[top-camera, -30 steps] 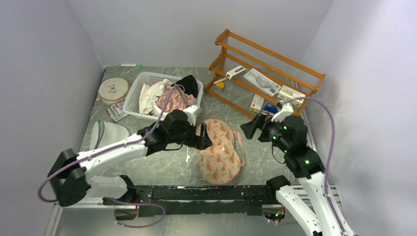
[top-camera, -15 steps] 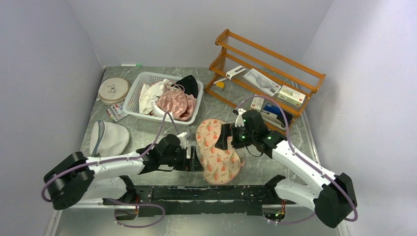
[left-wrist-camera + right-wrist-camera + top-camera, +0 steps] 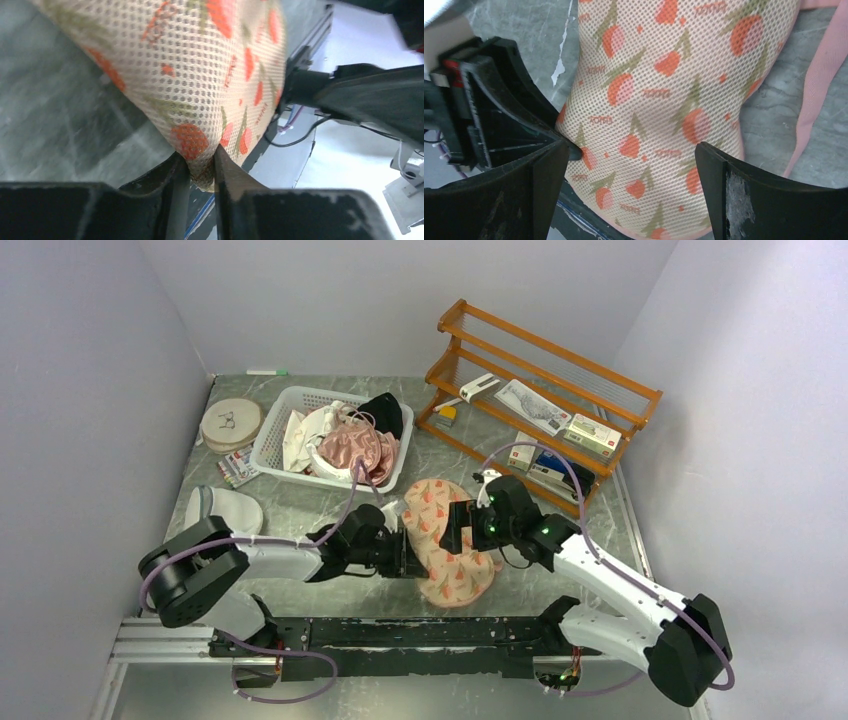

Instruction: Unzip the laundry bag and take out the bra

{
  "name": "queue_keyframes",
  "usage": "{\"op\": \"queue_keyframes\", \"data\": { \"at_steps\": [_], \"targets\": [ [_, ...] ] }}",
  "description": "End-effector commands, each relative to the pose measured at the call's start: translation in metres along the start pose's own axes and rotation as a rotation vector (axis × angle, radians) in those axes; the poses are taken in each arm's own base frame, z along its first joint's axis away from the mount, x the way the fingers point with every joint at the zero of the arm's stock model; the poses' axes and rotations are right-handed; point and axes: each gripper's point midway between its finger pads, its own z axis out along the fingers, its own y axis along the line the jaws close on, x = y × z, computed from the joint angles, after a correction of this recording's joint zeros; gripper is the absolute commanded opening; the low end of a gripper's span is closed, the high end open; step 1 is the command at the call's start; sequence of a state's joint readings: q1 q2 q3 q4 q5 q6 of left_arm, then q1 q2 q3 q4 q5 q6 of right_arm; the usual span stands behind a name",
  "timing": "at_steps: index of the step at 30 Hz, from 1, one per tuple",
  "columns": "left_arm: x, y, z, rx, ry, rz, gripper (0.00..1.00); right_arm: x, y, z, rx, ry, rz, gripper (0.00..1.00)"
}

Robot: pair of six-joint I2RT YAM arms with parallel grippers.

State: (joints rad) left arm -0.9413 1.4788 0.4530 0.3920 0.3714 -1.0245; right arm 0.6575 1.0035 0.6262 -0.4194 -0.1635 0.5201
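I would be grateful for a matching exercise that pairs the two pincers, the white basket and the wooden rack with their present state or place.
Things:
1. left pincer
2. right pincer
3. white plastic lattice basket
4. orange wooden two-tier rack

States or places:
A. open, straddling the peach padded laundry bag with orange-red print
B. at the back, left of centre
C. shut on the bag's edge
D. at the back right

Pairs: 1-C, 2-A, 3-B, 4-D
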Motion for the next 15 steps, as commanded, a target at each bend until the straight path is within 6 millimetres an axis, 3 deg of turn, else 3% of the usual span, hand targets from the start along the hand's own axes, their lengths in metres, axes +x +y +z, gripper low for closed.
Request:
{"op": "queue_keyframes", "data": {
  "at_steps": [1,3,4,15],
  "targets": [
    [-0.042,-0.049,-0.009,0.111,-0.115,0.050,0.23,-0.007,0.003,-0.011,0.007,-0.043,0.009,0.99],
    [-0.054,-0.055,-0.013,0.118,-0.142,0.042,0.09,-0.007,0.009,-0.015,-0.016,-0.054,0.020,0.94],
    [-0.060,-0.057,-0.015,0.114,-0.154,0.037,0.07,-0.008,0.014,-0.016,-0.031,-0.058,0.025,0.92],
    [-0.124,-0.054,-0.030,-0.126,-0.308,-0.079,0.07,-0.026,0.059,-0.042,-0.129,-0.137,0.021,0.83]
  ]
}}
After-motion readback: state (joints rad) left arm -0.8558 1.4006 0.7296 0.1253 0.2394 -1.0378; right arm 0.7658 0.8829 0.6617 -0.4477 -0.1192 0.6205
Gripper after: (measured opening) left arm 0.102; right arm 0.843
